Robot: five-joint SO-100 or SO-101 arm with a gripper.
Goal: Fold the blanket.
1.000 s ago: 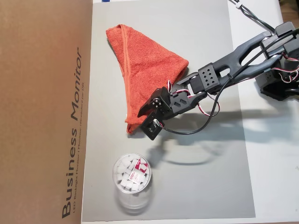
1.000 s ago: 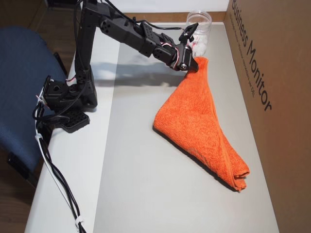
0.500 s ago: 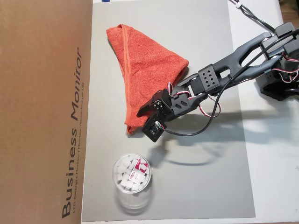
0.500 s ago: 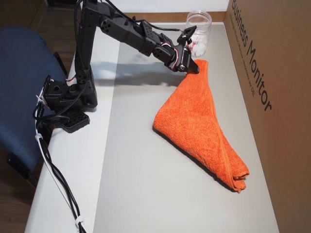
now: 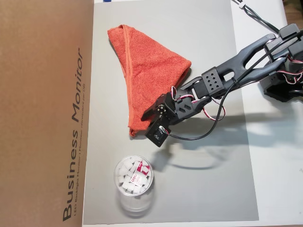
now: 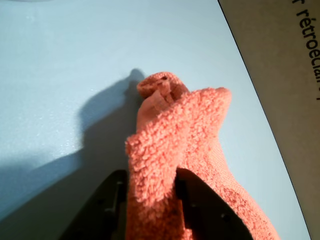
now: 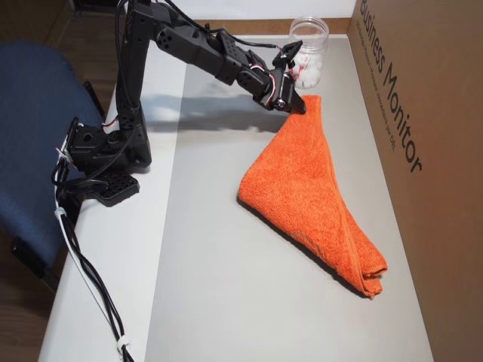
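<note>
Since a second ago, claw has barely moved the corner it pinches. Jaws are closed on a corner of blanket, which lies on the grey counter as a rough triangle. Folding appears partial; this corner is now laid down.

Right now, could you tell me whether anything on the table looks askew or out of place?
Only the blanket: it lies in a lopsided triangle rather than a neat fold, one corner pinched in the tool. The jar stands upright; nothing is spilled.
</note>
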